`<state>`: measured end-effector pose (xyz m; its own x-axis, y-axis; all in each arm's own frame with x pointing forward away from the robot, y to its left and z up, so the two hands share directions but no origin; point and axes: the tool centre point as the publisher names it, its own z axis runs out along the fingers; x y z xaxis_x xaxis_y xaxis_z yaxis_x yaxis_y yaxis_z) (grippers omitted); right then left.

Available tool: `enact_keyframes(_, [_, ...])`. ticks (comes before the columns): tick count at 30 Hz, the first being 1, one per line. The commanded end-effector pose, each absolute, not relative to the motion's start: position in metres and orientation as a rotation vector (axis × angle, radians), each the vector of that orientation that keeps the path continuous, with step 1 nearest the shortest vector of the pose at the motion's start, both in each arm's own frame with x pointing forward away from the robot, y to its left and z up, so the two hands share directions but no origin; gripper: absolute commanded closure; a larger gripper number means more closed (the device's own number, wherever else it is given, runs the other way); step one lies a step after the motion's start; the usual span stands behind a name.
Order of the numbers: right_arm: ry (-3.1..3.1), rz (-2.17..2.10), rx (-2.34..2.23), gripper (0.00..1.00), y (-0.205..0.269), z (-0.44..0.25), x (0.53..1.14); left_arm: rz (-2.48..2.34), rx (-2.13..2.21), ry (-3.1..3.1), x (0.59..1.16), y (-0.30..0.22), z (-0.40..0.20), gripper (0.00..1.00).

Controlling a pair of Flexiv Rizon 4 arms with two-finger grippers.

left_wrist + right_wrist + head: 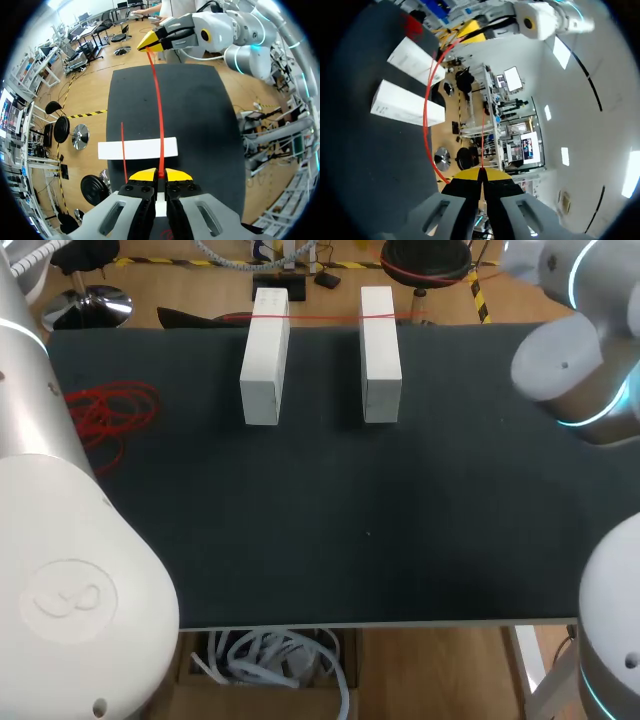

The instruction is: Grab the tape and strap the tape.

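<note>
A thin red tape (320, 316) runs taut across the far ends of two white blocks (266, 370) (380, 355) on the black table. My left gripper (159, 174) is shut on one end of the tape (159, 125), just above a white block (137, 148). The strand leads straight to my right gripper (149, 43), seen ahead over the far side. My right gripper (481, 174) is shut on the other end of the tape (426, 125), which arcs past both blocks (405, 105) (414, 60) to the left gripper (470, 29). Neither gripper's tips show in the head view.
A loose tangle of red tape (110, 410) lies at the table's left edge. A second red strand (123, 150) hangs beside my left gripper. The black mat (360, 530) stretches from the blocks to the front edge.
</note>
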<state>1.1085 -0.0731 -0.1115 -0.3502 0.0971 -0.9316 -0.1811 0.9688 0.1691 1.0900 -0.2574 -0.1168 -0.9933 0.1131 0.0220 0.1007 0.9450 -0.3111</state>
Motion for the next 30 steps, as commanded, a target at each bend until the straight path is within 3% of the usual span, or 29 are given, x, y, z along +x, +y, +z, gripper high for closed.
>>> enact_keyframes(1, [1.869, 0.011, 0.132, 1.0, -0.065, -0.116, 1.106, 0.476, -0.168, -3.056, 1.091, -0.258, -0.115, 1.0])
enact_keyframes(5, [1.721, 0.169, 0.447, 1.0, -0.069, -0.124, 1.102, 0.476, -0.168, -3.056, 1.091, -0.258, -0.115, 1.0])
enact_keyframes(12, [1.69, 0.118, 0.581, 1.0, -0.065, -0.135, 1.096, 0.476, -0.168, -3.056, 1.091, -0.258, -0.115, 1.0])
enact_keyframes(30, [1.723, 0.174, 0.492, 1.0, -0.019, -0.131, 1.11, 0.476, -0.168, -3.056, 1.091, -0.258, -0.115, 1.0])
